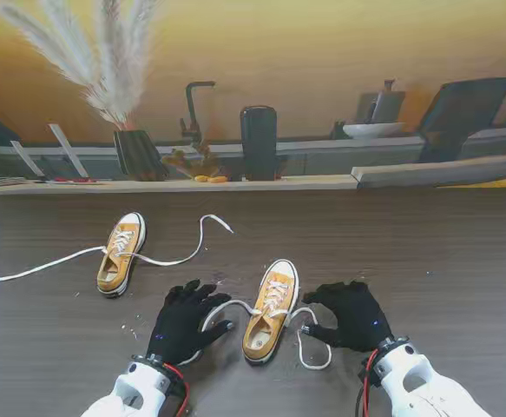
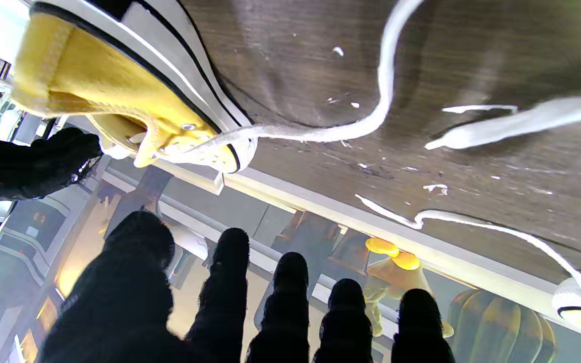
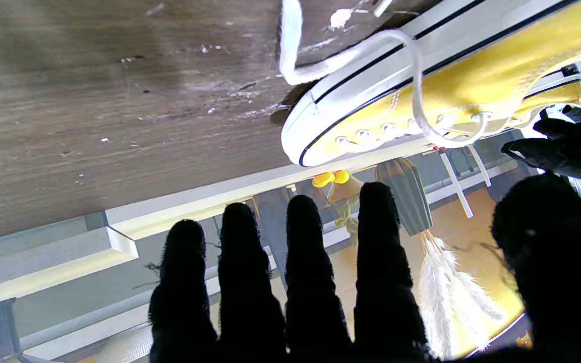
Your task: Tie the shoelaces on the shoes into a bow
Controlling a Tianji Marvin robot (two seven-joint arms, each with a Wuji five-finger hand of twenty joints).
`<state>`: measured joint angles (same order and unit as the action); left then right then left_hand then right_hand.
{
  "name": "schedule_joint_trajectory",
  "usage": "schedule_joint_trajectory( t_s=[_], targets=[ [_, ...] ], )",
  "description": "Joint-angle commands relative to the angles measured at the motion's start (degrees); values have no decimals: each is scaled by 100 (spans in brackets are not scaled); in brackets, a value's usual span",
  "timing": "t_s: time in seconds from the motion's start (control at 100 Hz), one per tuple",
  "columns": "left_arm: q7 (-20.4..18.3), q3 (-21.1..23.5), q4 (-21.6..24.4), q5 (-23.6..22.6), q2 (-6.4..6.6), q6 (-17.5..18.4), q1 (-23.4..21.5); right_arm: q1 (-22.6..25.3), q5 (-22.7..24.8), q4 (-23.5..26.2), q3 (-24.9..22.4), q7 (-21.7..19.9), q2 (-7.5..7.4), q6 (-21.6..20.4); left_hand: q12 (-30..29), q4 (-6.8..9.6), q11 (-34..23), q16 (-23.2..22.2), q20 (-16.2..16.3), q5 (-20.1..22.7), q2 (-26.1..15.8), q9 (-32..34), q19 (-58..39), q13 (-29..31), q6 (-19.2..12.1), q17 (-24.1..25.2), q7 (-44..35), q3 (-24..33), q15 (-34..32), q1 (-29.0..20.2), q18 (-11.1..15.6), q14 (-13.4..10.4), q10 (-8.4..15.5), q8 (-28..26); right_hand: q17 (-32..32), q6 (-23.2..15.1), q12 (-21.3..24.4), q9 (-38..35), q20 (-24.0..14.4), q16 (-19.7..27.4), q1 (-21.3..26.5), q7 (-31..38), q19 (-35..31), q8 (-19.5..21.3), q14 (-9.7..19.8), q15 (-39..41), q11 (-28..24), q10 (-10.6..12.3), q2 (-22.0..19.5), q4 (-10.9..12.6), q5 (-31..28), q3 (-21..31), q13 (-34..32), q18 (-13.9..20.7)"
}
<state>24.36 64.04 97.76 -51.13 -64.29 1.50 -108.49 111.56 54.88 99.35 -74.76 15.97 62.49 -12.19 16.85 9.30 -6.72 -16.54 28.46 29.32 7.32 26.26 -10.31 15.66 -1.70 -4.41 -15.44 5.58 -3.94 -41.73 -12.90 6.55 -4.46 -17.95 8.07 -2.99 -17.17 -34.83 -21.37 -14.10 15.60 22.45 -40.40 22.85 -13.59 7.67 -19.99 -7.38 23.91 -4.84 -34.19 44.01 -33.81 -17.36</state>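
The near shoe's limp, flat laces will slip, so pinch each loose end; left robot hand and right robot hand rest spread, holding nothing.

right hand fingers spread, nothing in it, yellow sneaker sitting on the tabletop around 1 o'clock with a white lace looping off it

No legible text, labels, brand marks, numbers or signs, none on either yellow shoe, none on the table, none on backdrop items.
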Motion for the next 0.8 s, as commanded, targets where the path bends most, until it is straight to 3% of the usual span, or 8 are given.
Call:
schedule_joint_trajectory(
  t_s=[0.0,0.2,0.38,0.57,0.79],
  targets=[
    [-96,10,72,-12,6,-65,-29,24,-3,44,-13,-58,-13,-18,-47,6,-23,101,88,73,-145,55,75,80,96,0,-7,25,4,-21,93,16,-61,10,-12,59,-6,-122,-57,-77,-18,-6,-23,-94,-52,12,7,-69,-91,171,-67,1,-20,-19],
    [-74,62,94,-71,16,-70,-132,0,11,60,41,-74,-17,13,-46,2,-22,102,92,68,-147,62,74,86,93,-1,1,14,6,-27,83,14,-56,10,-4,60,-11,-122,-60,-81,-15,-11,-27,-91,-42,15,6,-71,-76,174,-63,3,-28,-21],
    [3,256,100,-72,13,149,-243,-126,287,-14,228,154,-40,61,-48,6,-18,108,82,78,-141,63,94,65,93,27,2,22,18,-43,92,10,-60,9,50,60,-51,-147,-88,-109,13,4,-85,-80,-43,68,-67,-51,161,174,-66,164,-106,-69],
    [108,467,8,-63,2,399,-305,-420,692,-253,561,457,-85,378,-45,11,-24,108,64,102,-117,76,113,72,90,36,-14,48,15,-61,96,12,-57,3,154,228,-167,-195,-178,-174,109,40,-251,-71,-63,186,-274,-62,419,117,-96,281,-248,-235],
    [83,472,5,-99,12,295,-344,-765,715,-509,960,584,-79,690,-43,0,-27,106,59,107,-125,90,110,86,95,23,-19,71,12,-47,82,18,-63,6,230,270,-256,-207,-272,-243,233,101,-415,-70,-63,312,-472,-80,550,98,-238,285,-323,-321]
  ],
)
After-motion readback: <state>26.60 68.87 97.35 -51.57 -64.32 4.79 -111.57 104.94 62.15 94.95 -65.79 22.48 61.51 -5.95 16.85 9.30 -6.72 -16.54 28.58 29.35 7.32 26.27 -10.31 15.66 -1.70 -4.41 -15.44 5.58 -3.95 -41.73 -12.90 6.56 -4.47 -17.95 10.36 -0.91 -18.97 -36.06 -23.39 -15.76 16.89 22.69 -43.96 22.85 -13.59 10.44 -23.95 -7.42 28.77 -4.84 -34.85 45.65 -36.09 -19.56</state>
